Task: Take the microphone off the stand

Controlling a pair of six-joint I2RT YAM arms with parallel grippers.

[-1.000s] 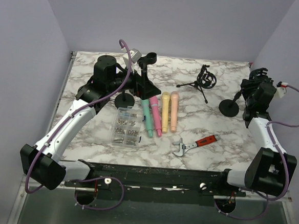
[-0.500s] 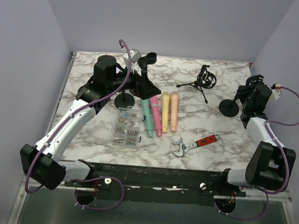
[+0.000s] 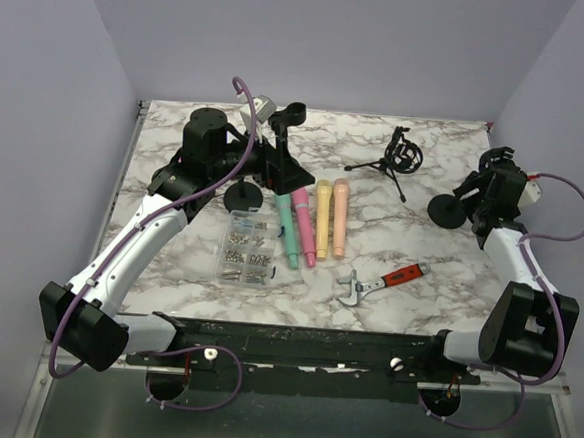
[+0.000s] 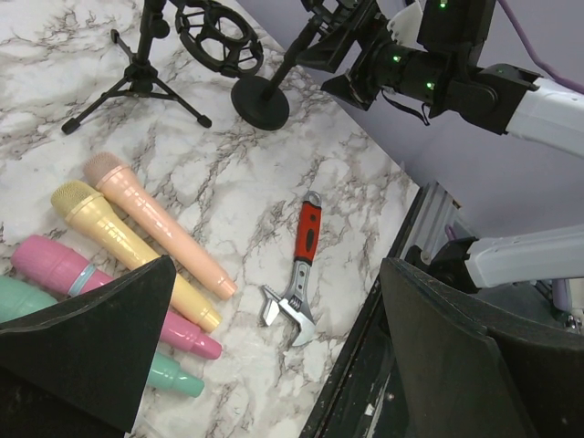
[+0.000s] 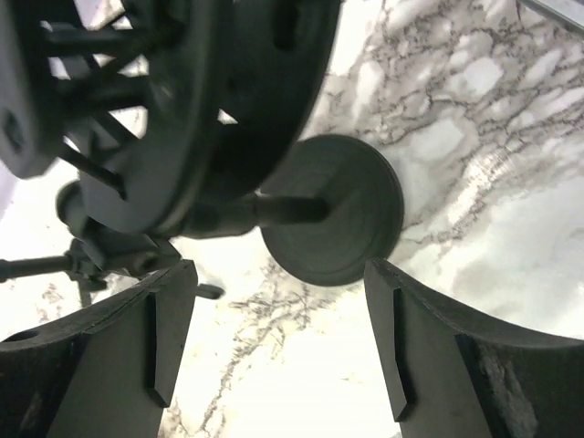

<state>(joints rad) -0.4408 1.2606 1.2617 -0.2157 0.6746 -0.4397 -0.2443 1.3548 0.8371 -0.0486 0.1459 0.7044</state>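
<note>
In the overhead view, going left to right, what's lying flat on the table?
clear parts box → teal microphone → pink microphone → yellow microphone → peach microphone → red-handled wrench

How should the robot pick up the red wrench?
Grip the wrench across its red handle, coming straight down from above. It lies flat on the marble table, and the handle is straight and narrow with bare space on both sides; the metal head is wider and lumpier.
</note>
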